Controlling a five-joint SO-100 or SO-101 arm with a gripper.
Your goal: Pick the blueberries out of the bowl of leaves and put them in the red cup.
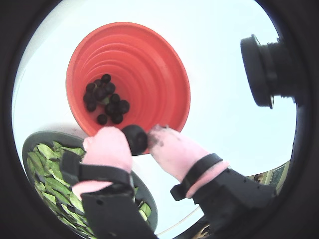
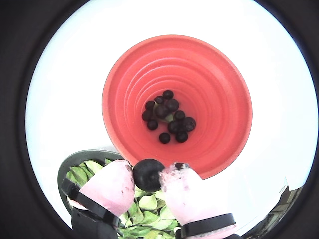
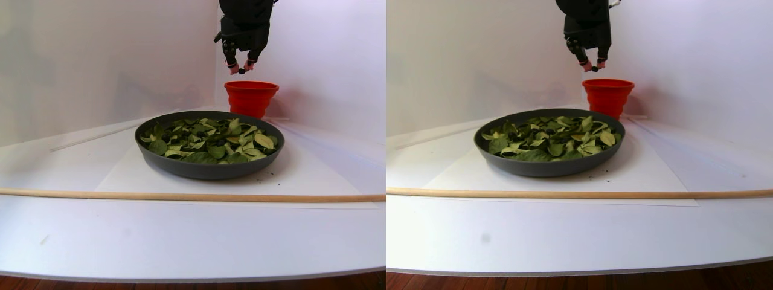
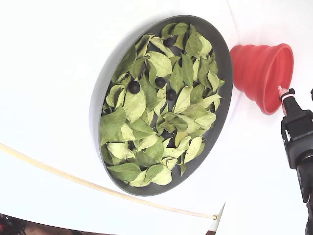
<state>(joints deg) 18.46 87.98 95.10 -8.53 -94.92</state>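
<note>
Gripper (image 2: 151, 175) pinches blueberry (image 2: 148, 174) above red cup (image 2: 219, 84); soft, round, slippery, grip gently across middle

Legible text, labels, brands, numbers, signs: none were found in any view. No marking could be read on the small red ribbed collapsible cup (image 2: 199, 74), on the wide shallow dark grey bowl (image 4: 222, 58) beside that cup, or on the white tabletop (image 3: 181, 235) beneath it.

Pincer (image 3: 241, 69) above red cup (image 3: 251, 96), behind bowl (image 3: 208, 168).
</note>
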